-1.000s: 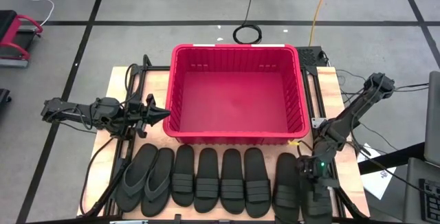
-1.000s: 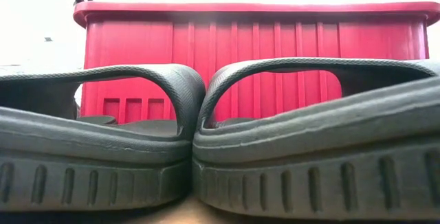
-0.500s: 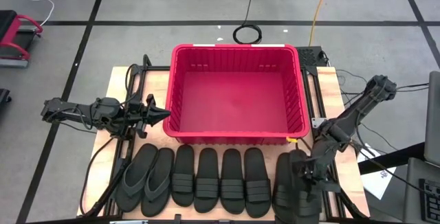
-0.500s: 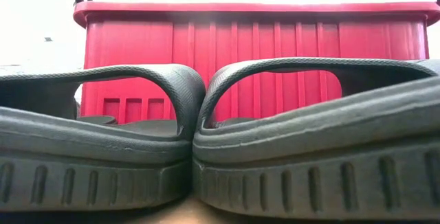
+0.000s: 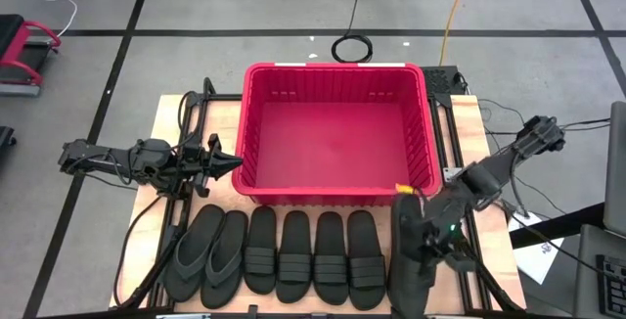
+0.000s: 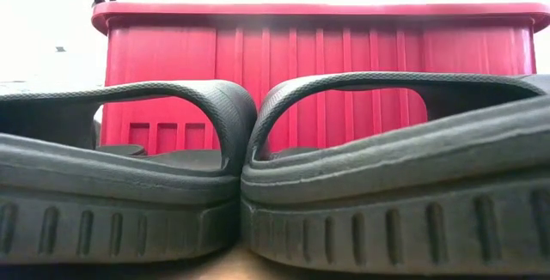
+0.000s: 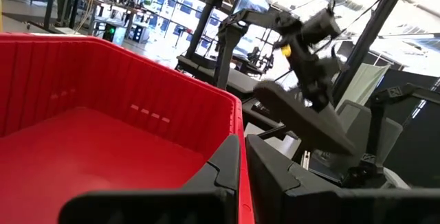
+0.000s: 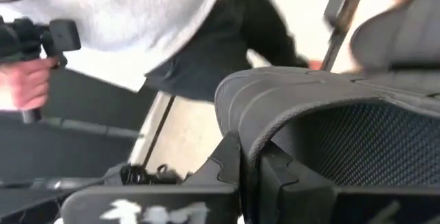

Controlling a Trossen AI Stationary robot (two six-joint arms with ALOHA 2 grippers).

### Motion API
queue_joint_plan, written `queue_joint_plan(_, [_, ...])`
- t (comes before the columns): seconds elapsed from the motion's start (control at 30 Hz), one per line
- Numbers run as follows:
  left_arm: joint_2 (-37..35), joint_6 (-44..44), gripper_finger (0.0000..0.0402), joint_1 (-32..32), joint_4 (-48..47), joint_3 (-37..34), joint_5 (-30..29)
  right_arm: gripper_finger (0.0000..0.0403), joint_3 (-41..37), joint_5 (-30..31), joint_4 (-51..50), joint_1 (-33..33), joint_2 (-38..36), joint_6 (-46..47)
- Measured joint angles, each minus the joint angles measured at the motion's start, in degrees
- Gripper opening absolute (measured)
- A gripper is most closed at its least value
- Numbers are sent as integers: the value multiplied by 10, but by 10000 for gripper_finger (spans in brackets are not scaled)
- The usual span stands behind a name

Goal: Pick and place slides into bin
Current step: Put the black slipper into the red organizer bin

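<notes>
The red bin (image 5: 337, 148) stands at the middle of the table. Black slides (image 5: 293, 255) lie side by side on their soles along the near edge, with two flip-flops (image 5: 210, 255) at the left end. Two of the slides fill the low view (image 6: 120, 177). My right gripper (image 5: 423, 229) is shut on one slide (image 5: 411, 270), raised over the row's right end, near the bin's near right corner. The left wrist view shows this slide (image 7: 306, 117) from the side. My left gripper (image 5: 233, 162) is shut with nothing in it, beside the bin's left wall. My right gripper pinches the slide's wide band strap at its edge (image 8: 237, 117) between its two fingers (image 8: 275, 172). The fingers slant down onto it. The slide is lifted clear of the table and hangs tilted below the gripper (image 7: 309, 69), its footbed (image 8: 357, 141) turned toward the wrist.
A person in a grey top (image 8: 130, 11) stands beyond the table's near edge, a hand (image 8: 20, 80) holding a dark object. The table's frame rails (image 5: 445, 133) run along the bin's right side. Cables (image 5: 352, 47) lie on the floor behind the bin.
My right gripper has risen from the row's right end and gone toward the bin and the table's left, rolling as it went. The slide it holds has left its place at the row's right end, lifted clear and tipped. The other slides have stayed put.
</notes>
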Motion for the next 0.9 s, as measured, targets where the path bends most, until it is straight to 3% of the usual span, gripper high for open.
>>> queue_joint_plan(0.17, [0, 0, 26, 0, 0, 0, 0, 2, 124, 54, -174, -94, 1, -62])
queue_joint_plan(0.37, [0, 4, 26, 0, 0, 0, 0, 2, 308, 217, -322, -254, 26, -186])
queue_joint_plan(0.43, [3, 4, 26, 0, 0, 0, -1, 2, 362, 243, -370, -313, 46, -258])
queue_joint_plan(0.6, [11, 1, 26, 0, 1, 0, -8, 2, 436, 224, -528, -468, 105, -418])
queue_joint_plan(0.73, [19, -5, 26, 0, 0, 0, -17, 2, 419, 99, -511, -588, 134, -560])
queue_joint_plan(0.9, [32, -21, 26, 0, 0, 0, -20, 2, 378, 91, -511, -693, 175, -709])
